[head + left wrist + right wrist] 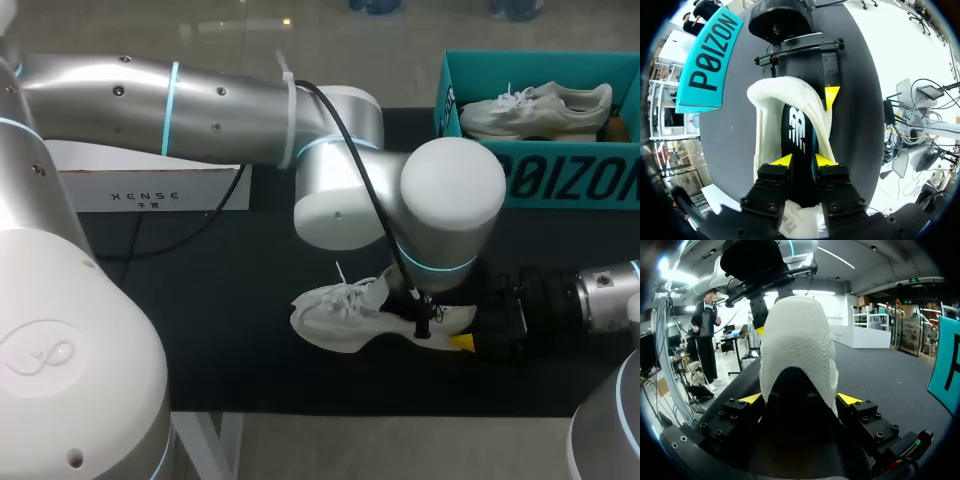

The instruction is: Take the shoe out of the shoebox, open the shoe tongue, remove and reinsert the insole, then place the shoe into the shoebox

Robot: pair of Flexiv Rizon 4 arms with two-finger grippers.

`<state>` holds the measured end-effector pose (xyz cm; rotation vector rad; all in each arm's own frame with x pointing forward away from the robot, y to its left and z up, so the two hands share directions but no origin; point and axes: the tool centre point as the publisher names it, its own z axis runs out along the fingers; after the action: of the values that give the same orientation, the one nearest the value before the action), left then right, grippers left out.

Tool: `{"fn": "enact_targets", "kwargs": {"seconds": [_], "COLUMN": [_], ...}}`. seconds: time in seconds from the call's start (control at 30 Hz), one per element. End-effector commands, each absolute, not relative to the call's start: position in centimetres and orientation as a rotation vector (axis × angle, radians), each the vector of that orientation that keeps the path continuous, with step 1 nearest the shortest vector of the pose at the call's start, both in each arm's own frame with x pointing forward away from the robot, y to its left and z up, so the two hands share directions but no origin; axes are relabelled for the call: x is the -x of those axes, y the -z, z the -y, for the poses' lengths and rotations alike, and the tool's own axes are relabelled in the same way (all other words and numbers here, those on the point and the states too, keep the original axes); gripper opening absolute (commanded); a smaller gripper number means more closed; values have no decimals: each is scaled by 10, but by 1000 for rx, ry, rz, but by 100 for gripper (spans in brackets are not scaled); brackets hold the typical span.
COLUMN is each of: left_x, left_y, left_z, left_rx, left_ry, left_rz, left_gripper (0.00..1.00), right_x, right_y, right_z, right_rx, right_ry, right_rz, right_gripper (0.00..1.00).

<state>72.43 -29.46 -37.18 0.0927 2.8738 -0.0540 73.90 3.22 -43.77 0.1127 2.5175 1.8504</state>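
A white sneaker (340,315) lies on the black table, toe toward my left. My right gripper (800,399) comes in from the right and is shut on the sneaker's heel (797,340), one finger on each side. My left arm reaches over the middle, and its gripper (803,160) points down into the shoe's mouth. Those fingers stand a little apart, with the black insole (797,127) lying between them inside the shoe. Both yellow fingertips (831,95) of my right gripper rest against the heel. The teal shoebox (560,185) stands at the back right.
A second pale sneaker (535,108) lies inside the shoebox. A white signboard (150,190) stands at the back left, with a black cable running off it. Bare black tabletop (200,330) stretches left of the shoe.
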Motion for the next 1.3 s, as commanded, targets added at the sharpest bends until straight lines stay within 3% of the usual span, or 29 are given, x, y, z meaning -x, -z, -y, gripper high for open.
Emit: {"fn": "enact_targets", "kwargs": {"seconds": [0.03,0.33,0.37,0.43,1.3], "left_x": [-737,-724,-723,-725,-737], "left_y": [391,440,445,452,374], "left_z": [306,305,304,301,286], "left_rx": [-116,-193,-194,-148,2], "left_ry": [24,-89,-85,-97,95], "left_rz": [-2937,-3010,-3015,-3008,-2795], "left_gripper": [27,44,40,0,0], "right_x": [-738,-738,-738,-738,-738], "right_y": [442,442,442,442,442], "right_z": [-34,-34,-34,-34,-34], "right_rx": [-115,-115,-115,-115,-115], "right_ry": [-1845,-1845,-1845,-1845,-1845], "right_rz": [-2519,-2519,-2519,-2519,-2519], "right_gripper": [0,0,0,0,0]}}
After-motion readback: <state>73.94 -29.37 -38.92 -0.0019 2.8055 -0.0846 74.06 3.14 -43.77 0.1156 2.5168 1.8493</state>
